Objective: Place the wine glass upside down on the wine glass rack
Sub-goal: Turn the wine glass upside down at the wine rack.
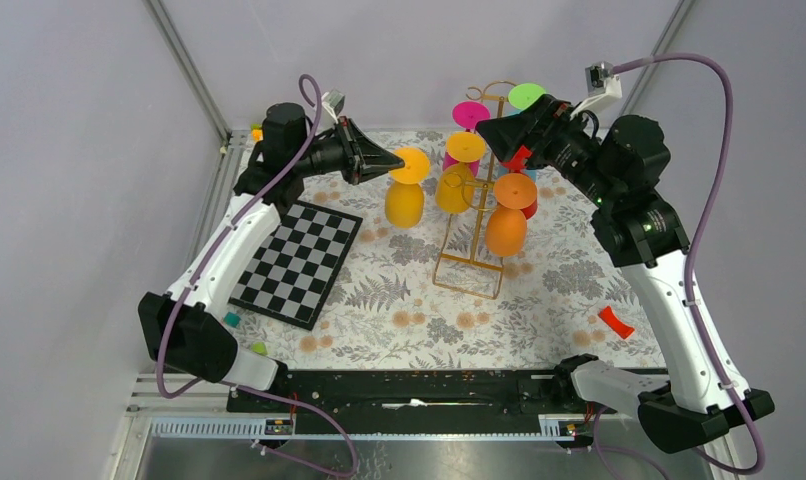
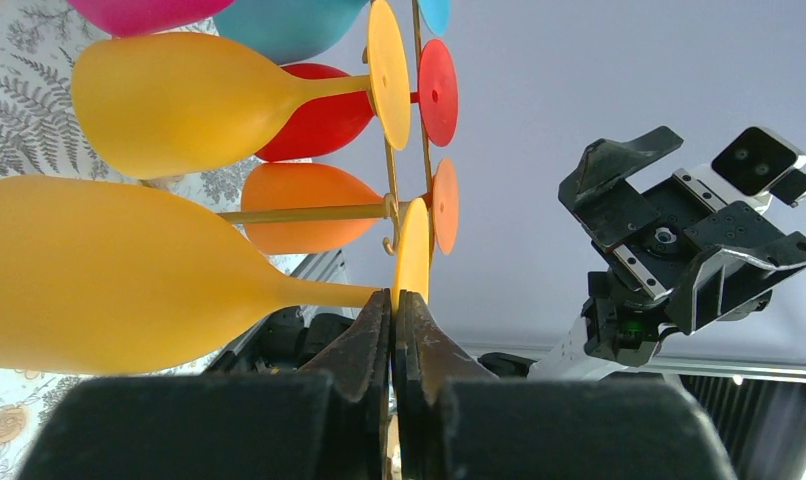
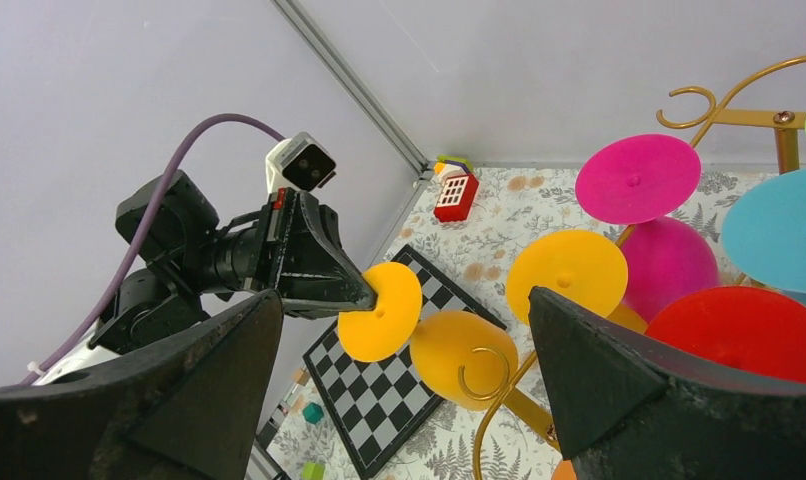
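Left gripper (image 2: 393, 296) pinching wine glass (image 2: 129, 275) foot; right gripper (image 3: 404, 298) splayed wide, seemingly empty

the yellow wine glass (image 2: 129, 270) runs off the left edge.

Yellow wine glass (image 3: 451, 352) apparently in left claw (image 3: 365, 298)

A: Any writing, labels, brand names or numbers to read here?

B: None that can be read. The black-and-white chequered board (image 1: 297, 262) on the table bears only plain squares.

A: And the small red-and-white toy house (image 3: 456, 191) by the far wall?

B: Too small to make out any lettering.
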{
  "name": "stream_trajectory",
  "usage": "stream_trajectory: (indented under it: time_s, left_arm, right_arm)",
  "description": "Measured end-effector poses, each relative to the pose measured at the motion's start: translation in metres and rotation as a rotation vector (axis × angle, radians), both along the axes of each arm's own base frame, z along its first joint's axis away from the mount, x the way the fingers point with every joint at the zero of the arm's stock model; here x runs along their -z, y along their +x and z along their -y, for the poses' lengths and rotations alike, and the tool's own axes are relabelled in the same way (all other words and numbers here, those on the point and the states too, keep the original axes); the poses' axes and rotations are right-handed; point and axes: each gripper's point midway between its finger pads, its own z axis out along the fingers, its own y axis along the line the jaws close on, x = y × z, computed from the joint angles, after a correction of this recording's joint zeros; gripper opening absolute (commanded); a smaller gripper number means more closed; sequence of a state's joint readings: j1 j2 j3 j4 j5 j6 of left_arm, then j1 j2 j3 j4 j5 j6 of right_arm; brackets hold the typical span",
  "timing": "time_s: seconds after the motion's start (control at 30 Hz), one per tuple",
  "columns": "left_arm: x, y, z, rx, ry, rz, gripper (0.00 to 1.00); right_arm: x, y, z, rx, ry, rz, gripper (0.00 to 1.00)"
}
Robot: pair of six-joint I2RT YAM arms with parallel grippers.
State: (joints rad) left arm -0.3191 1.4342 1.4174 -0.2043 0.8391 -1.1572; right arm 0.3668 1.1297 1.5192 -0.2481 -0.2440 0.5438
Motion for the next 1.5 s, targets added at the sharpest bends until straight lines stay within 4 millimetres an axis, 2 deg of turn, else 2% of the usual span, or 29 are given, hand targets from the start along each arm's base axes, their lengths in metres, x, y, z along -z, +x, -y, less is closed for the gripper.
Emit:
stream_trajectory:
  time_s: [0.63, 1.1, 1.5]
  left_arm:
    - [0.007, -0.006, 0.035, 0.084, -0.050, -0.072, 0.00]
    - [0.022, -0.003, 0.054, 0.120, -0.045, -0.117, 0.00]
    - [0.007, 0.001, 0.057, 0.124, -0.062, -0.075, 0.00]
  right_arm:
    - [0.003, -0.004, 0.008, 0.026, 0.003, 0.005, 1.00]
    - [0.002, -0.010, 0.012, 0.037, 0.007, 0.015, 1.00]
    - [0.002, -0.011, 0.013, 0.038, 0.007, 0.016, 1.00]
